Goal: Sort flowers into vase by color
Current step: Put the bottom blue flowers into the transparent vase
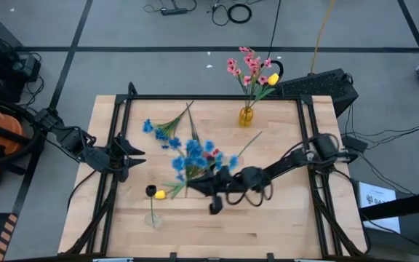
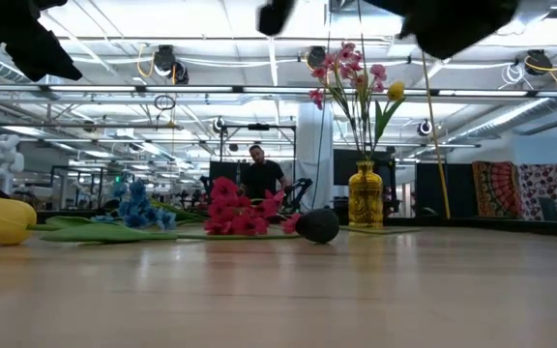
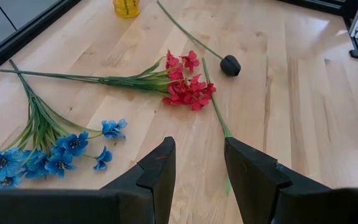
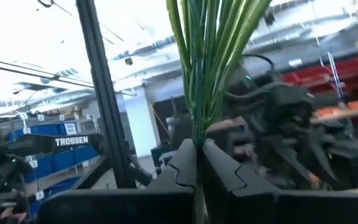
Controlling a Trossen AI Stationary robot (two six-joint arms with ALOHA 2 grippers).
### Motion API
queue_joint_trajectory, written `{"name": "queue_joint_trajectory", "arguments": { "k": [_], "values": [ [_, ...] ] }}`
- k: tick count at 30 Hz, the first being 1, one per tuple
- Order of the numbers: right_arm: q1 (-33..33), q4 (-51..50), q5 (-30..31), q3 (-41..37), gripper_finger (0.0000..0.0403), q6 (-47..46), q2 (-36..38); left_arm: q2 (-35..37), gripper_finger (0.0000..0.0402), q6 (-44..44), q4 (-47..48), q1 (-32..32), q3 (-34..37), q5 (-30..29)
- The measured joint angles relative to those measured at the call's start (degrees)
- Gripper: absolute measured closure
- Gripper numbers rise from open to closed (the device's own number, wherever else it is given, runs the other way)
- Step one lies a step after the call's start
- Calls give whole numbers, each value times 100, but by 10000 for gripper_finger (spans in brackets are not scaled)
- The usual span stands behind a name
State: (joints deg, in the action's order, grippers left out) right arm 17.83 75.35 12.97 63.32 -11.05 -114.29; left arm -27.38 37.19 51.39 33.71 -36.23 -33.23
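pink blooms [image 1: 247, 67] and a yellow bud [image 1: 273, 78] are shown in an amber-yellow vase [image 1: 246, 116]. blue flowers [image 3: 55, 148] on green stems and a red cluster [image 3: 187, 83] are laid on the pale wooden table [image 3: 303, 112], beside a dark near-black head [image 3: 230, 65]. green stems [image 4: 207, 56] are seen between the black fingers of the right gripper [image 4: 199, 163].

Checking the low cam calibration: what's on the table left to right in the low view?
Yellow bud → blue flowers → red flowers → dark flower head → yellow vase holding pink flowers.
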Motion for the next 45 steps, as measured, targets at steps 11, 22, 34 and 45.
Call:
{"name": "queue_joint_trajectory", "arguments": {
  "k": [11, 22, 34, 45],
  "values": [
    [31, -769, -443, 2113, 402, 278, -1442, 2, 259, 17, 1, 1, 0, 20],
    [30, -1464, -839, 3840, 402, 310, -2500, 1, 259, -4, 14, 1, 0, 126],
    [28, -2889, -1027, 4255, 402, 120, -2545, 0, 259, 4, 12, 1, 0, 343],
    [28, -3184, -1009, 4253, 387, -30, -2545, 1, 259, 17, 7, 1, 0, 536]
  ]
}}
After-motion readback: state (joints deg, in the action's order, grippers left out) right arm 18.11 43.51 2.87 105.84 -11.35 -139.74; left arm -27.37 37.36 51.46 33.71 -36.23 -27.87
